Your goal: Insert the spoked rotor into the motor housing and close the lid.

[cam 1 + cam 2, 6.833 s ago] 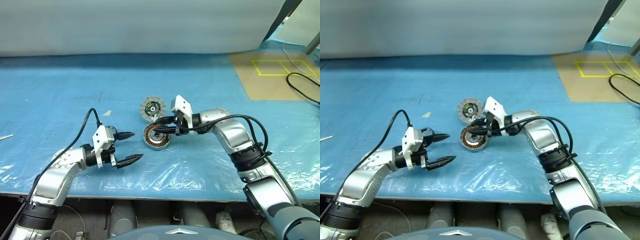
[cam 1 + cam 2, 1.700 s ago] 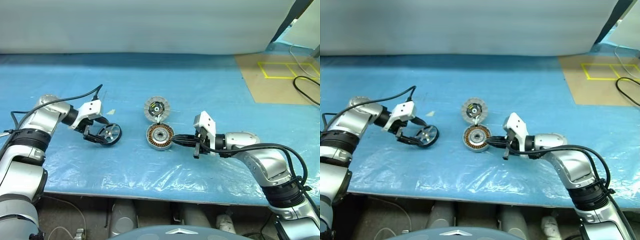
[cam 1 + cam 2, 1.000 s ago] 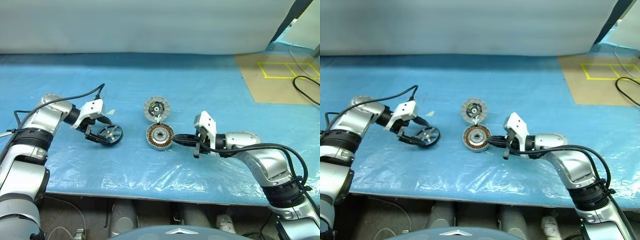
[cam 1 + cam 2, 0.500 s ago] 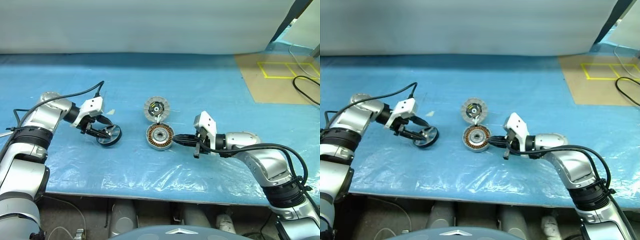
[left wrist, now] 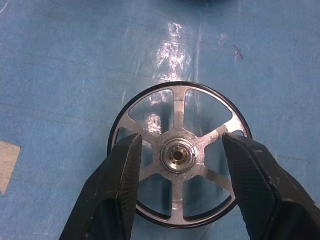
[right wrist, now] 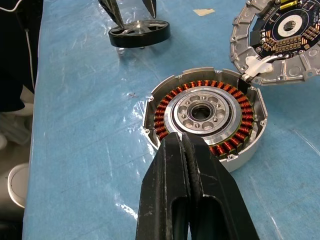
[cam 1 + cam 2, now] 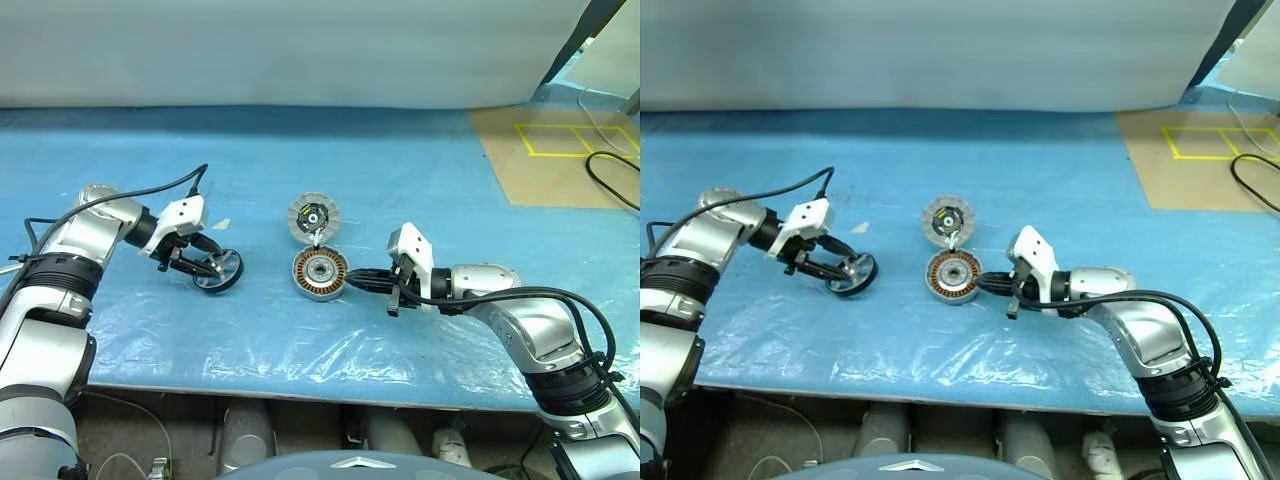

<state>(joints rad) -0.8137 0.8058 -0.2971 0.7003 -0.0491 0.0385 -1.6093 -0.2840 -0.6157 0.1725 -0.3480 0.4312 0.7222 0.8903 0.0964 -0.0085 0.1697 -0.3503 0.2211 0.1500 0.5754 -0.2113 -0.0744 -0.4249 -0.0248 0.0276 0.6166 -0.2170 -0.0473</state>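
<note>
The left pincer (image 5: 177, 165) stands apart, its fingers straddling the rotor (image 5: 178, 155), which lies flat on the blue tabletop (image 7: 400, 170). The right pincer (image 6: 185, 150) is pressed together at the housing's (image 6: 204, 115) near rim; the lid (image 6: 280, 37) lies open beyond.

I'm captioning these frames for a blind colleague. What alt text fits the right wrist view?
The right tool, its two black fingers shut together, points at the open motor housing, whose ring of copper windings is exposed. The hinged lid lies flipped open beside it on the blue sheet. Farther off, the left tool stands over the spoked rotor.
</note>
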